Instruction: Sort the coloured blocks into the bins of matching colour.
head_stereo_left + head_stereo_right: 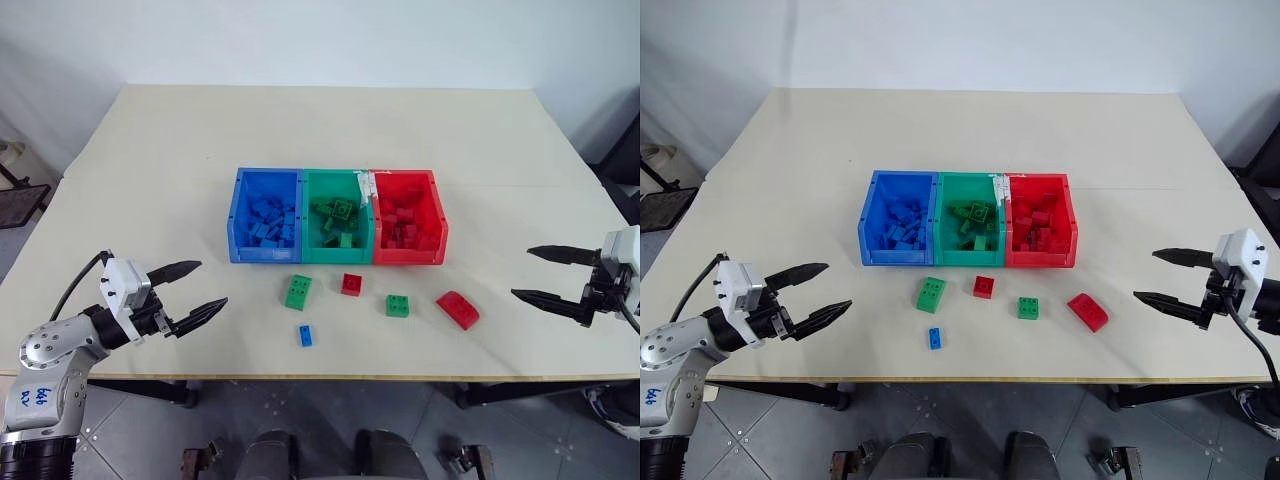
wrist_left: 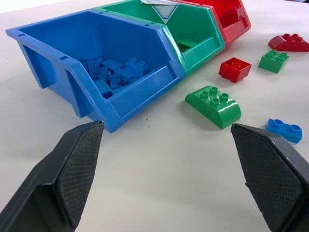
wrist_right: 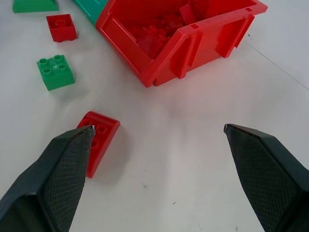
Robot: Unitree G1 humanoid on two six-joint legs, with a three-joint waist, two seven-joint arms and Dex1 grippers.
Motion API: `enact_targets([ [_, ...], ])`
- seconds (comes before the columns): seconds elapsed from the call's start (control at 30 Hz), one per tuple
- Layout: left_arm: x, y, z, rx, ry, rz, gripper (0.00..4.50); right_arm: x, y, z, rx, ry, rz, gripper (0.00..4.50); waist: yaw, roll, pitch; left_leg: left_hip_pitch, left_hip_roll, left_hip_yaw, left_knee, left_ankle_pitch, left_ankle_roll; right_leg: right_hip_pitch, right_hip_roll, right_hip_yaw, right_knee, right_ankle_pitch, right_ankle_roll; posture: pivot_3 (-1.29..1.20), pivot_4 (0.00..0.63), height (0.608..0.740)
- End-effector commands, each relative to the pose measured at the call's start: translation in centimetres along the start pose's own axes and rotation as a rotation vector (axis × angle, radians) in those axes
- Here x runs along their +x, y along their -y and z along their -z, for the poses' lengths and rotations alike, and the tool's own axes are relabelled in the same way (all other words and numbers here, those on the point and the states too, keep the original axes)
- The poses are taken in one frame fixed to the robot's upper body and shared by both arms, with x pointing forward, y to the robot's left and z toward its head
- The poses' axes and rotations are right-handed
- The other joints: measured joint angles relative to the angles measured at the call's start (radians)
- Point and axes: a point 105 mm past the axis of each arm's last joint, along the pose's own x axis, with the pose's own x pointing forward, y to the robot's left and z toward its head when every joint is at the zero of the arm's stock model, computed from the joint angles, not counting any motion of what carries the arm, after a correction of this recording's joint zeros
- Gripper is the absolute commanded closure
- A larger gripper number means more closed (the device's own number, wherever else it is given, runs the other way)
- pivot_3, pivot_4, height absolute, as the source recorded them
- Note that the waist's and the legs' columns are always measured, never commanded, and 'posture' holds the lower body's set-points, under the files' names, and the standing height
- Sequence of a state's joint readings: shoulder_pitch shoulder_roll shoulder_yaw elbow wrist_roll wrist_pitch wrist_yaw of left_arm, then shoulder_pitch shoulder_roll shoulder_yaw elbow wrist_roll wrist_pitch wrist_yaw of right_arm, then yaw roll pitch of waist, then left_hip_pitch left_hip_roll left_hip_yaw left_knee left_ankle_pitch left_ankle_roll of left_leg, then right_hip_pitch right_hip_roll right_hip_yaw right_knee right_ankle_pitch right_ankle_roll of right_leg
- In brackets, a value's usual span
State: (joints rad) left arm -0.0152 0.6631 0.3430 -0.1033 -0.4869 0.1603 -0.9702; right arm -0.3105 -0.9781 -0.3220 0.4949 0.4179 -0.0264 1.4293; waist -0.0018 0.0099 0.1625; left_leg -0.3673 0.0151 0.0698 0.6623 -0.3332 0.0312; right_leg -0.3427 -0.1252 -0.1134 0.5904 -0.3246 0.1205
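Observation:
Three joined bins stand mid-table: blue bin (image 1: 236,232), green bin (image 1: 310,252) and red bin (image 1: 438,228), each holding bricks of its own colour. In front of them lie loose blocks: a sloped green brick (image 1: 298,291), a small red square (image 1: 351,284), a square green brick (image 1: 397,305), a larger sloped red brick (image 1: 457,309) and a tiny blue brick (image 1: 305,336). My left gripper (image 1: 196,291) hovers open at the table's front left, well away from the blocks. On the right edge my right gripper (image 1: 539,274) is open too, empty, a short way from the sloped red brick (image 3: 99,140).
The beige table (image 1: 330,140) stretches wide behind the bins. Its front edge (image 1: 330,378) runs just below the loose blocks. Dark furniture stands beyond the table at the far left (image 1: 20,200) and far right (image 1: 622,165).

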Motion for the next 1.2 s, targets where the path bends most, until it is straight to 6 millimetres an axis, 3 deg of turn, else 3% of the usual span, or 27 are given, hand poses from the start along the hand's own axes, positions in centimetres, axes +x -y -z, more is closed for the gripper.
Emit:
enact_targets([
  [0.03,-0.2,-0.5,-1.2,0.042,0.035,-0.024,0.02,-0.7,0.8,-1.2,-0.046,0.026,0.037,0.0,0.0,0.0,0.0,0.0,0.0,0.0,0.0,0.0,0.0,0.0,0.0,0.0,0.0,0.0,0.0,0.0,0.15,0.74],
  [0.23,0.2,-1.0,-0.6,-0.011,-0.042,-0.083,0.02,-0.4,1.0,-1.1,-0.04,0.022,0.043,0.0,0.001,0.0,0.0,0.0,0.0,-0.001,0.0,0.0,0.0,0.0,0.0,0.0,0.0,0.0,0.0,0.0,0.15,0.74],
  [0.4,0.4,1.4,-1.0,-0.014,-0.004,0.071,0.02,-0.5,1.1,-0.8,-0.04,-0.006,0.041,0.0,0.0,0.0,0.0,0.0,0.0,-0.001,0.0,0.0,0.0,0.0,0.0,0.0,0.0,0.0,0.0,0.0,0.15,0.74],
  [0.53,0.6,2.2,-1.5,-0.019,0.072,0.168,0.02,-1.7,0.7,-0.3,-0.029,-0.06,0.039,0.0,0.004,0.001,0.0,0.0,0.0,-0.001,0.0,0.0,0.0,0.001,0.0,-0.001,0.0,0.0,0.0,0.0,0.15,0.74],
  [0.77,-0.6,3.2,0.4,-0.008,0.055,0.362,0.02,-5.0,-0.5,1.8,0.019,-0.249,0.064,0.0,0.001,0.002,0.0,0.0,-0.001,-0.001,0.0,0.0,0.0,0.001,-0.001,-0.002,0.0,0.0,0.0,0.0,0.15,0.74],
  [0.87,-0.8,3.4,0.9,0.013,0.052,0.427,0.02,-5.1,-0.9,2.0,0.042,-0.269,0.085,0.0,-0.001,0.002,0.0,0.0,-0.001,-0.001,0.0,0.0,0.0,0.001,-0.001,-0.002,-0.001,0.0,0.0,0.0,0.15,0.74],
  [1.07,-0.3,3.4,0.3,0.009,0.108,0.447,0.02,-3.5,-2.5,1.9,0.084,-0.283,0.087,0.0,0.0,0.002,0.0,0.0,-0.001,-0.002,0.0,0.0,0.0,0.0,-0.002,-0.002,0.0,0.0,0.0,0.0,0.15,0.74],
  [1.2,-0.3,3.8,0.3,-0.004,0.119,0.447,0.02,0.4,-4.4,1.7,0.148,-0.208,0.09,0.0,-0.001,0.002,0.0,0.0,-0.001,-0.003,0.0,0.0,0.0,0.001,-0.002,-0.002,0.0,0.0,0.0,0.0,0.15,0.74],
])
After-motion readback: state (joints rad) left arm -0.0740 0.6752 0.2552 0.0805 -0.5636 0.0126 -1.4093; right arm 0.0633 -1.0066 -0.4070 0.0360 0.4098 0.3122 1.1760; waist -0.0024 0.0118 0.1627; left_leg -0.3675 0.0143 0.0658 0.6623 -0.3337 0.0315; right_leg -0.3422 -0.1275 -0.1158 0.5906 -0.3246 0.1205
